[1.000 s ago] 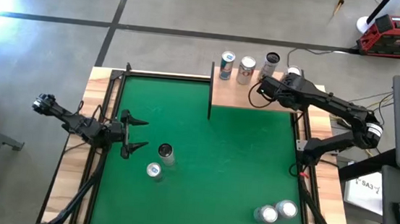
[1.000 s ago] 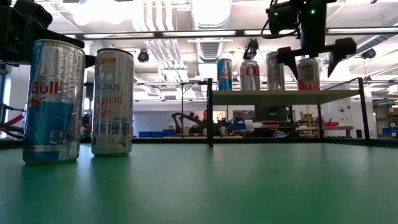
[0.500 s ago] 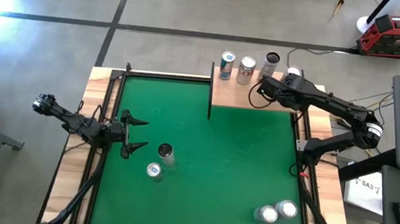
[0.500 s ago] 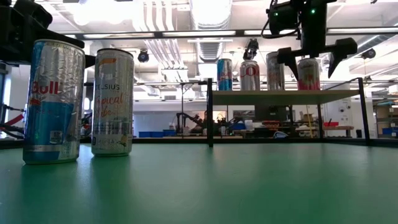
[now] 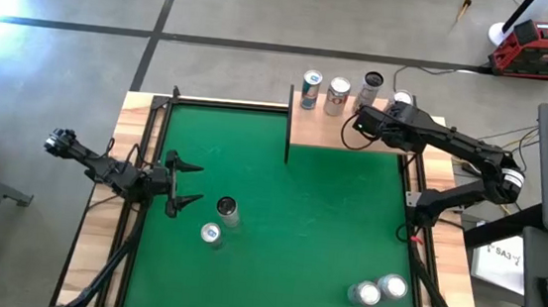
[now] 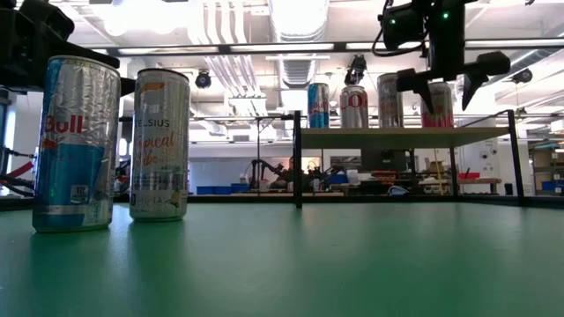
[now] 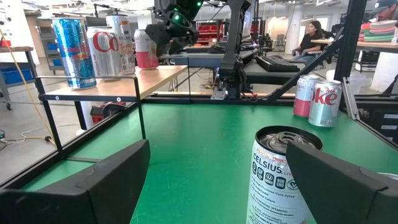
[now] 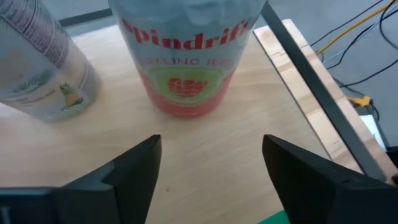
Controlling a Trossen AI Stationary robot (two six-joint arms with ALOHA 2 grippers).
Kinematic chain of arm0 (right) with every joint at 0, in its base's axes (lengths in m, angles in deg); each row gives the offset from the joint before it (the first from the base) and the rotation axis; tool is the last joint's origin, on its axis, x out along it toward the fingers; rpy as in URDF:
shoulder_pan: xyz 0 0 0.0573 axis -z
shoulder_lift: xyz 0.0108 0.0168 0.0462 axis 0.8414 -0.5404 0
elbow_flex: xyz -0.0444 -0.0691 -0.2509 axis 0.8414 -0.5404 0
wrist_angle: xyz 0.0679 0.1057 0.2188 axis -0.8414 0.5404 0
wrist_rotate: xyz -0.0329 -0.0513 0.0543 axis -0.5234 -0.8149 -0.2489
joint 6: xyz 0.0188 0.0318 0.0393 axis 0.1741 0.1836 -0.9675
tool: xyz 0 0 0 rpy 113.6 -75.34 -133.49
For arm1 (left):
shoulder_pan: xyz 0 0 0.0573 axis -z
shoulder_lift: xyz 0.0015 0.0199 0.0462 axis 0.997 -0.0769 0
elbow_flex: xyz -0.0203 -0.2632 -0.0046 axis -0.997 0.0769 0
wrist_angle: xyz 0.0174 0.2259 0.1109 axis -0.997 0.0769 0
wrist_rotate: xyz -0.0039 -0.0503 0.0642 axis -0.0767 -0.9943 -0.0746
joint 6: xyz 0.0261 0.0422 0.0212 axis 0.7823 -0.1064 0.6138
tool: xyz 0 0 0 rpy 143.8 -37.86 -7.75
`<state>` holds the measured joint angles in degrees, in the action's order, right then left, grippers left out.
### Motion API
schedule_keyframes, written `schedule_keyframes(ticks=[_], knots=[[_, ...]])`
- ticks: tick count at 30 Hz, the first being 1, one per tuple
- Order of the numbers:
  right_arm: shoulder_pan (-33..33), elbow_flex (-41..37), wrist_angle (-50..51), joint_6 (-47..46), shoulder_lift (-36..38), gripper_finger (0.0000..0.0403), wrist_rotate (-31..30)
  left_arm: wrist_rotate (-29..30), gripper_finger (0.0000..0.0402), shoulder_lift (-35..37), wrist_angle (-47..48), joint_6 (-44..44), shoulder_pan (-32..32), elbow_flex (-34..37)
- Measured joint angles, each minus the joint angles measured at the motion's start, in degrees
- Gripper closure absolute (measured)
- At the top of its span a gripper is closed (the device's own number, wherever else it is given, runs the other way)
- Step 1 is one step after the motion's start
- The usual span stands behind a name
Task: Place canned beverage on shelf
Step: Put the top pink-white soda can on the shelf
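The shelf (image 5: pixel 345 135), a pale wood board on black posts, stands at the table's far edge with several cans on it. The rightmost is a red-and-silver Spindrift can (image 8: pixel 186 56), upright on its base on the board (image 6: pixel 438 106). My right gripper (image 8: pixel 211 155) hovers over the shelf just short of that can, open; the can is ahead of its fingertips, not between them. My left gripper (image 5: pixel 184 183) waits open at the table's left, level, facing a Celsius can (image 7: pixel 283 174) that stands on the green felt.
A Red Bull can (image 5: pixel 210 234) stands beside the Celsius can. Two more cans (image 5: pixel 378 290) stand near the table's near right corner. On the shelf a silver can (image 8: pixel 43 68) is close beside the Spindrift can. A black rail (image 8: pixel 317 81) runs along the shelf's right edge.
My right gripper's fingers have drawn closer together while it stays in place over the shelf; a gap remains between them. The Spindrift can has stayed upright on the board.
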<state>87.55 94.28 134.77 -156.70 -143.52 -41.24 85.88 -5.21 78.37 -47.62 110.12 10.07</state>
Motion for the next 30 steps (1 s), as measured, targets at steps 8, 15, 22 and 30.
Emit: schedule_keyframes(ticks=[8,15,22,30], knots=[[0.02,0.00,0.64,0.00,0.00,0.0142,-2.07,0.00,0.0041,0.00,0.00,0.00,0.00,0.00],[0.02,0.00,0.45,-1.01,0.00,0.0142,-3.06,0.00,0.0041,0.00,0.01,0.00,0.00,0.00],[0.02,0.00,0.17,-1.11,-0.02,0.0143,-3.07,0.01,0.0041,0.00,-0.01,0.00,0.00,0.00],[0.02,0.00,-0.58,-1.05,-0.04,0.0180,-3.08,0.01,0.0041,0.00,-0.01,0.00,0.00,0.00]])
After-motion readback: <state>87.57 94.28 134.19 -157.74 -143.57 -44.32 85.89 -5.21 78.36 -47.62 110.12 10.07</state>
